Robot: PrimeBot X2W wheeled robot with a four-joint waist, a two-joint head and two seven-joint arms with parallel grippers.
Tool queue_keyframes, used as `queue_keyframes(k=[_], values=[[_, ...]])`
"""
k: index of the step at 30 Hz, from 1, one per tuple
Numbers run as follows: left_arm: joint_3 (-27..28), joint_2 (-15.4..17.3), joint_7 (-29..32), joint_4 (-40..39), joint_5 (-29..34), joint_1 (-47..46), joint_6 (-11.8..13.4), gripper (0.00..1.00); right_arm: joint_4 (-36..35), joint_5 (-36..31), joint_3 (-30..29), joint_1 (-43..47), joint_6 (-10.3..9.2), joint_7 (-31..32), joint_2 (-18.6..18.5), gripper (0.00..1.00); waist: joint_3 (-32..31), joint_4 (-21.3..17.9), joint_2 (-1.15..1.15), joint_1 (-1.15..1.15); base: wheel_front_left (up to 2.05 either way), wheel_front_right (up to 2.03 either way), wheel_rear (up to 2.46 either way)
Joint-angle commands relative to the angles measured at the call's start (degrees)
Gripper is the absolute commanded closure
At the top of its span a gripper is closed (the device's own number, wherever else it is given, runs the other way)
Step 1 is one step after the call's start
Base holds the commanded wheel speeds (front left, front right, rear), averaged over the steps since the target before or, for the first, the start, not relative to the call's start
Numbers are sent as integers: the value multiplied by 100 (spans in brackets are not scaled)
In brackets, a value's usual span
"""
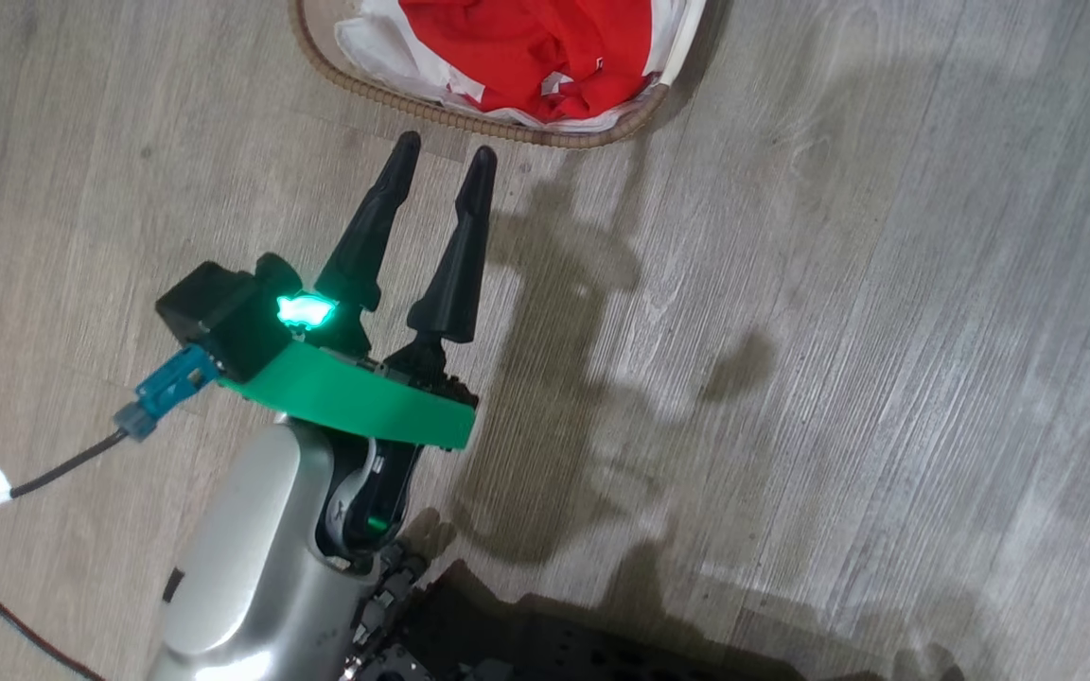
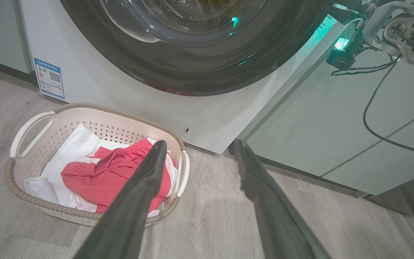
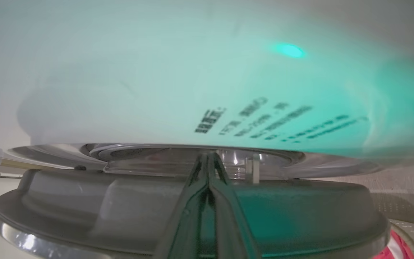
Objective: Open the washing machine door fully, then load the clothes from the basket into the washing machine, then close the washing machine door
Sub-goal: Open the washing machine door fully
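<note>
The step in hand looks like the first one: swinging the washing machine door fully open. In the right wrist view the right gripper has its jaws pressed together on nothing, tips at the gap between the door's grey rim and the white front of the washing machine. The door stands slightly ajar there, with the glass bowl showing in the gap. To do this well, the closed fingers should hook behind the rim and follow the door's arc rather than pull straight out, or they may slip off the smooth edge

The left gripper hangs over the floor, jaws wide apart and empty, pointing towards the basket. The basket sits on the floor close to the machine's front, below the corner with the blue label, and the red clothes lie in it

The pale green cabinets flank the machine on the right arm's side and a loose cable hangs before them, so room is tight there. Open floor lies on the robot's side of the basket. Whether the door's sweep clears the basket I cannot tell
</note>
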Motion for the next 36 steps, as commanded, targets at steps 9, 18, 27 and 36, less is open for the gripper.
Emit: queue_keyframes(k=[9,18,27,36], values=[[155,95,-72,-128,91,47,3,0,-114,107,-274,120,42,609,234,100,-165,-72,0,-1,0,0,0],[107,95,-72,-70,134,171,40,0,-113,119,-382,763,42,771,256,100,-641,-80,0,-1,0,0,0],[256,95,-72,-15,186,329,85,0,-138,225,-434,1410,42,884,288,100,-1125,-19,0,-1,0,0,0],[474,95,-72,42,264,502,85,0,-349,423,-486,1986,42,1052,355,100,-1555,62,0,-1,0,0,0]])
